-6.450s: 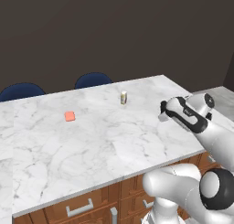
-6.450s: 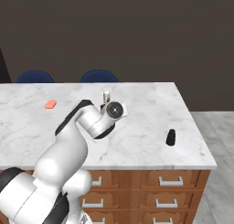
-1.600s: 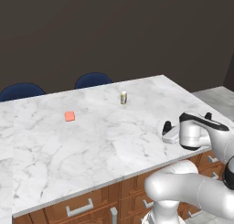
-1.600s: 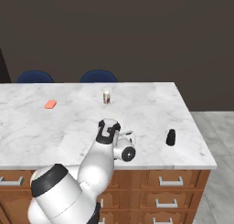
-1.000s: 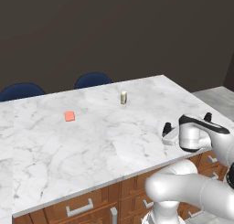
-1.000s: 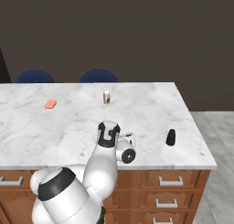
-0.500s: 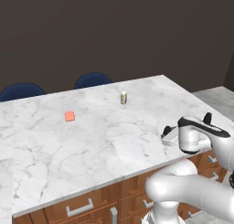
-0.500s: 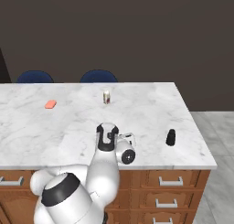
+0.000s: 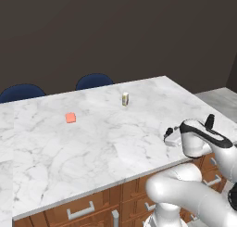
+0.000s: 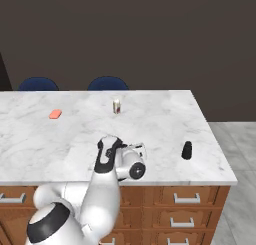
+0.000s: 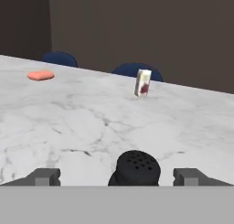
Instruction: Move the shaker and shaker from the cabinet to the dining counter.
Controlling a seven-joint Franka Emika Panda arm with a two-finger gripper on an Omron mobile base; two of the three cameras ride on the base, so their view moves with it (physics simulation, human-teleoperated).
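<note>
Dark brown-grey wall (image 10: pixel 150 34) behind, flat dim light. Two dark blue chairs (image 10: pixel 107 83) tucked at the far edge of the marble island. Brown wooden drawers (image 10: pixel 187 199) with silver handles under its near edge. Grey marbled floor (image 10: pixel 240 139) at right.

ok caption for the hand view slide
Open end effector straddling a black shaker on the marble counter.

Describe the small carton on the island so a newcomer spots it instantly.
On the marble dining counter, look toward the far edge by the blue chairs. The small cream carton stands upright there with a red mark on its face, unlike the flat orange piece and the black shaker.
</note>
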